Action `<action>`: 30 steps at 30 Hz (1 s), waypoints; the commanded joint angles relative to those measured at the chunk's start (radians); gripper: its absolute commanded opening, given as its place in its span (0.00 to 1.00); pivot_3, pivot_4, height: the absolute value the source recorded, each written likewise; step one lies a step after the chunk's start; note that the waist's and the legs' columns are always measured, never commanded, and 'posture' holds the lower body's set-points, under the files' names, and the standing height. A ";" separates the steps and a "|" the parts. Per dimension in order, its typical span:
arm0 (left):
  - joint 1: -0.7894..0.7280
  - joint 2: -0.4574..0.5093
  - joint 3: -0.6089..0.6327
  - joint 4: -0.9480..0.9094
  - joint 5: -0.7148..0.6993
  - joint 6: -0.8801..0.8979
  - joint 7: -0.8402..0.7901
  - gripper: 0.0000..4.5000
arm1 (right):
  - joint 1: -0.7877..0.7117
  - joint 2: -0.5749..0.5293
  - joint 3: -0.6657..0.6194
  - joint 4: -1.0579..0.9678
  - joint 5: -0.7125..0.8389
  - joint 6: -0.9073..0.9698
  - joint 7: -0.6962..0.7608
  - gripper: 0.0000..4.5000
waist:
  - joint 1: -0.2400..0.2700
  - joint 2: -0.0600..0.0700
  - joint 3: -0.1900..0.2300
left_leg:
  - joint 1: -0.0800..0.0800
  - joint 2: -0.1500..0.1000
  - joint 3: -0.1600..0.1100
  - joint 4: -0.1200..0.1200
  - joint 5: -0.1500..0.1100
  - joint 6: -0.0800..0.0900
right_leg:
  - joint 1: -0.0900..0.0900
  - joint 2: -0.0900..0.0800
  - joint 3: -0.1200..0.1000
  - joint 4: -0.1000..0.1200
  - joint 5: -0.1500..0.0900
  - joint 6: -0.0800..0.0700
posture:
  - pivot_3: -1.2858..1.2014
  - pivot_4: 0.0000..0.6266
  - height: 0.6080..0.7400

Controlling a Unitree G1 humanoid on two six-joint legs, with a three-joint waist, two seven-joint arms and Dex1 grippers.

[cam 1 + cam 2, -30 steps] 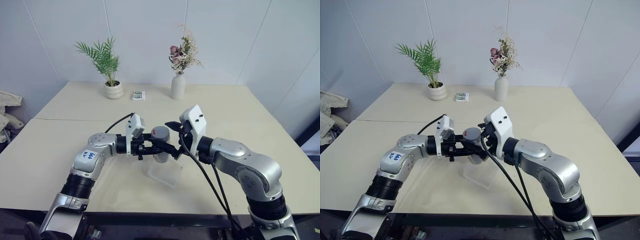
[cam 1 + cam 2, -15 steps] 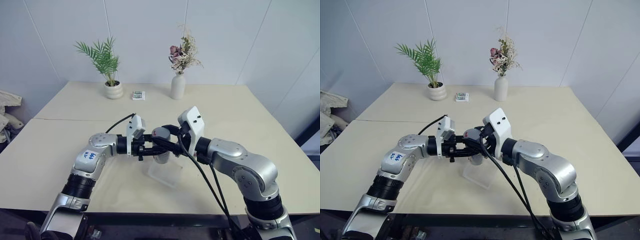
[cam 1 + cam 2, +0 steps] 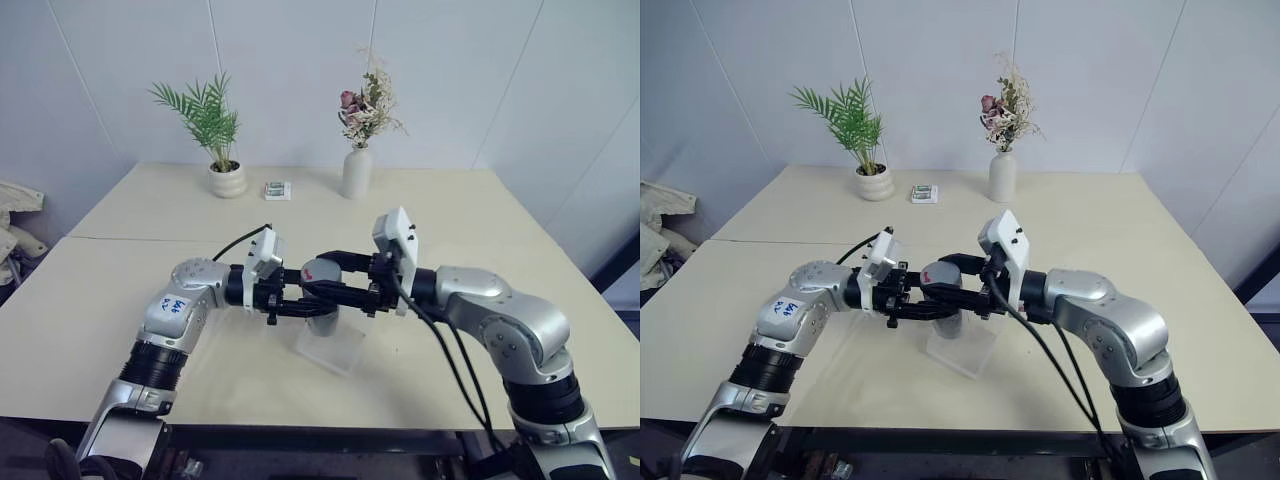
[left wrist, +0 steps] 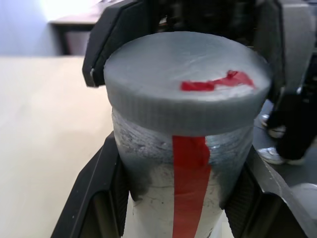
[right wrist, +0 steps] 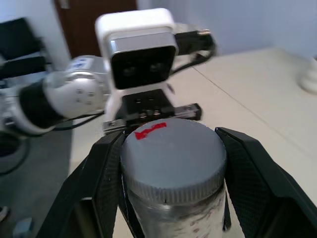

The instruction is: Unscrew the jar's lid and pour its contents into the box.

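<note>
The table (image 3: 520,300) is pale and wide, with both arms meeting above its near middle. Directly below the two grippers lies the box (image 3: 330,350), a clear shallow tray resting flat on the table. Well beyond the grippers, at the far edge, stand a potted plant (image 3: 222,170) and a white vase of dried flowers (image 3: 355,165), with a small white packet (image 3: 277,190) between them.

The left gripper (image 3: 300,300) reaches in level from the left, its fingers clamped on the body of the jar (image 4: 183,198), which is held upright above the box. The right gripper (image 3: 340,280) reaches in level from the opposite side, its fingers (image 5: 252,178) closed around the grey lid (image 5: 171,158), which sits on the jar's top. A red strip runs up the jar's side and across the lid.
</note>
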 commanded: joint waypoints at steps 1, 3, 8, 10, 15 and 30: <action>-0.019 0.041 0.035 0.063 -0.007 -0.013 -0.055 0.46 | -0.037 -0.042 0.024 0.011 0.056 -0.101 0.267 0.57 | 0.000 0.000 0.000 | 0.000 0.000 0.000 0.000 0.000 0.000 | 0.000 0.000 0.000 0.000 0.000 0.000 | 0.52 0.24 1.00; -0.019 0.043 0.027 0.061 -0.012 -0.013 -0.085 0.46 | -0.054 -0.061 0.048 0.051 0.047 -0.116 0.344 0.57 | 0.000 0.000 0.000 | 0.000 0.000 0.000 0.000 0.000 0.000 | 0.000 0.000 0.000 0.000 0.000 0.000 | 0.52 0.24 1.00; -0.012 0.046 0.005 0.031 -0.011 -0.008 -0.121 0.46 | -0.124 -0.057 0.102 0.215 -0.033 -0.223 0.484 0.57 | -0.005 0.001 0.000 | 0.000 0.000 0.000 0.001 0.000 0.000 | 0.000 0.001 0.000 0.001 0.000 0.000 | 0.52 0.24 1.00; -0.011 0.044 0.009 0.026 -0.012 -0.005 -0.112 0.46 | -0.136 -0.050 0.106 0.245 -0.046 -0.240 0.497 0.57 | -0.004 0.001 0.000 | 0.000 0.000 0.000 0.001 0.000 0.000 | 0.000 0.001 0.000 0.001 0.000 0.000 | 0.52 0.24 1.00; 0.019 0.050 0.037 -0.010 -0.023 0.000 -0.075 0.46 | -0.140 -0.038 0.090 0.263 -0.042 -0.228 0.481 0.57 | -0.003 0.001 0.001 | 0.000 0.000 0.000 0.001 0.000 0.000 | 0.000 0.001 0.000 0.001 0.000 0.000 | 0.52 0.24 1.00; 0.045 0.038 0.052 -0.032 -0.026 -0.006 -0.039 0.46 | -0.128 0.038 -0.017 0.246 -0.037 -0.235 0.299 1.00 | 0.000 0.001 0.001 | 0.000 0.001 0.000 0.002 0.000 0.000 | 0.000 0.001 0.000 0.002 0.000 0.000 | 0.52 0.24 1.00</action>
